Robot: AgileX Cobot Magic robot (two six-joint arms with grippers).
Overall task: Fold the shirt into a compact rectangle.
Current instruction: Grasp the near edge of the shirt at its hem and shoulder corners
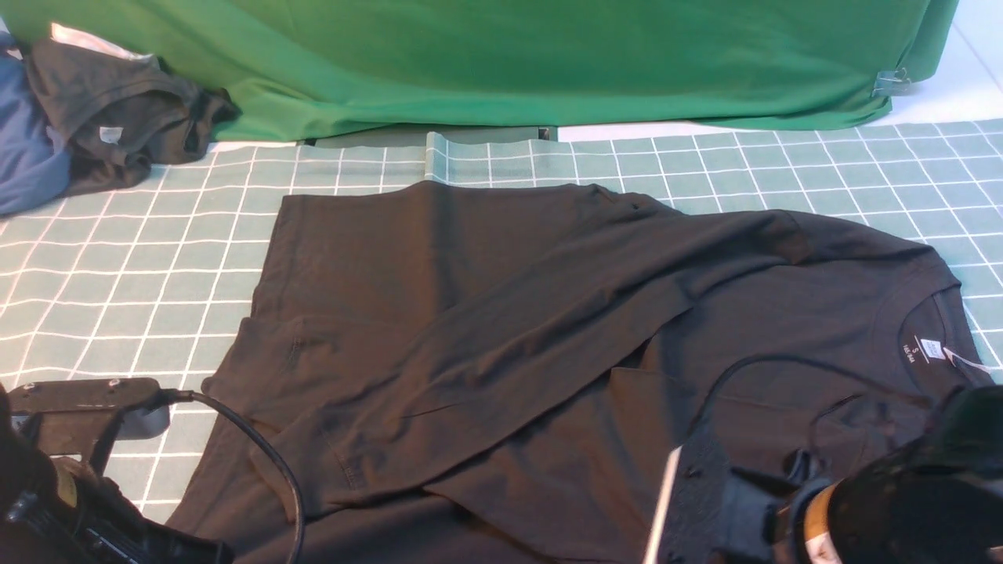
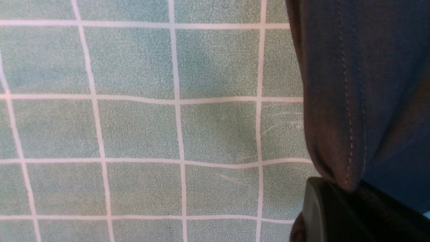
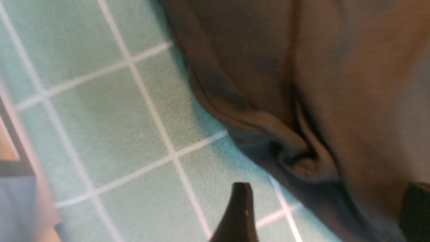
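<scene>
Shirt (image 1: 486,329): black, spread flat on the worktop (image 1: 117,274). It fills the middle and right of the front view, and its collar lies toward the right edge.
Sleeve (image 1: 548,313): folded across the body on a diagonal, running from the upper right down to the lower left of the frame.
Neck label (image 1: 930,348): white, inside the collar, at the far right of the frame.
Left tool (image 2: 352,195): mine, closed on the shirt's hem. In my left wrist view the stitched edge narrows to a point where the black fingers (image 2: 329,211) meet. In the front view this arm sits in the lower-left corner, just beside the shirt's edge.
Right tool (image 3: 327,208): mine, jaws standing apart and holding nothing. A rumpled bit of the shirt's edge lies between and just past the fingertips (image 3: 239,208). I cannot tell whether either tip touches the cloth. In the front view this arm fills the lower-right corner, above the shirt and near the collar.
Worktop: pale green mat with a white grid.
Green cloth (image 1: 548,63): stretched across the top of the frame, behind the shirt and apart from it.
Grey garment (image 1: 117,117): crumpled in the upper left, showing a small white tag, and resting against a blue cloth (image 1: 23,149) at the left edge.
</scene>
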